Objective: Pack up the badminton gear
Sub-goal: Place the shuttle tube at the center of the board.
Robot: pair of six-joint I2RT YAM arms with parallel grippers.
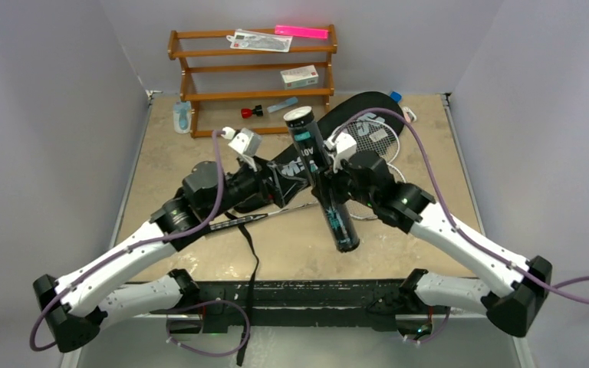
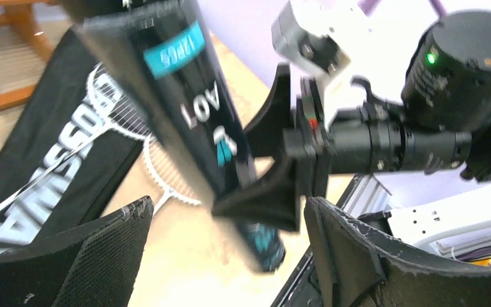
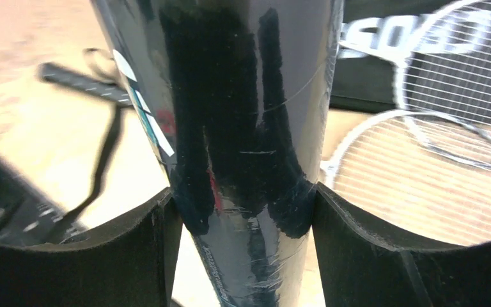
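My right gripper (image 1: 324, 167) is shut on the dark cylindrical tube (image 1: 330, 195) and holds it tilted above the table, white cap end (image 1: 299, 117) toward the rack. In the right wrist view both pads press the tube (image 3: 243, 96) at my right gripper (image 3: 243, 217). My left gripper (image 1: 280, 180) is open and empty just left of the tube; its view shows the tube (image 2: 192, 109) beyond my left gripper (image 2: 227, 249). The black bag (image 1: 357, 107) lies diagonally under both. One silver racket rests on it, another on the table beside it. A black racket handle (image 1: 238, 221) lies on the table. No shuttlecocks show.
The brown wooden rack (image 1: 253, 77) stands at the back with a white box (image 1: 299, 77) and a pink strip (image 1: 301, 32). Small items (image 1: 251, 112) and a blue-white object (image 1: 182, 116) lie by its foot. A black strap (image 1: 251, 257) trails over the front edge.
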